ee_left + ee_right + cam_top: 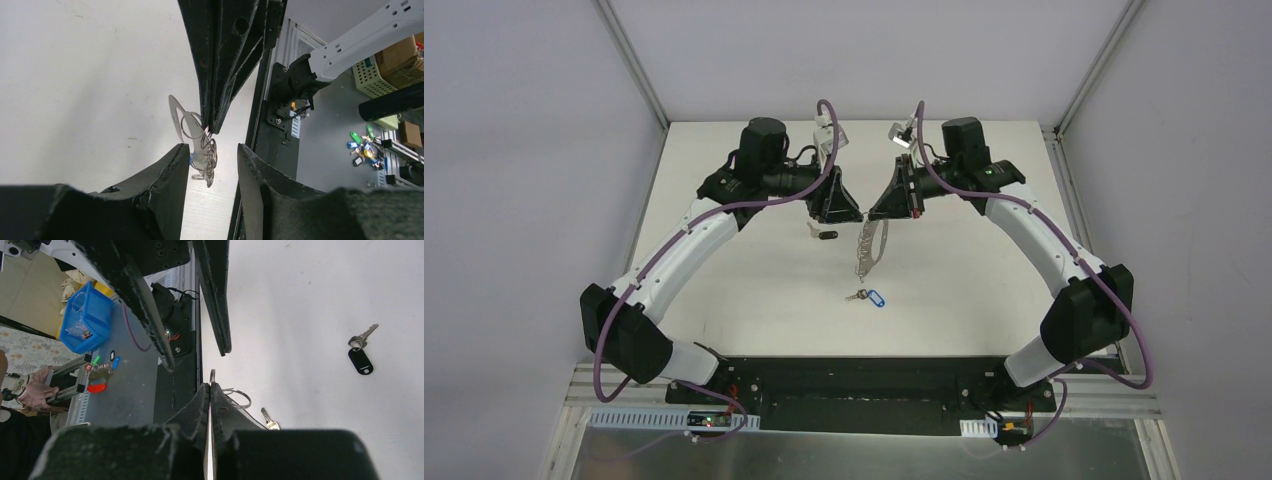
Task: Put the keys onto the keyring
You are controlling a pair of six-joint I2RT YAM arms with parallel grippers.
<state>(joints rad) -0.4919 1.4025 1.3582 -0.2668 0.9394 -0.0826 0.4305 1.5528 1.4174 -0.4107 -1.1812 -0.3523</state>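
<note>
Left gripper: jaws spread, empty, flanking the hanging clips. A small metal key with a black plastic tag lies loose on the white table just beside it. Pale silvery-white oval keyring with a row of small metal clips: hangs between the two grippers, pinched at its top by the clenched right gripper. Small metal key with a blue oval plastic tag: on the table, apart from both grippers and on their base side. Judged progress: ring held up, neither key fitted yet.
</note>
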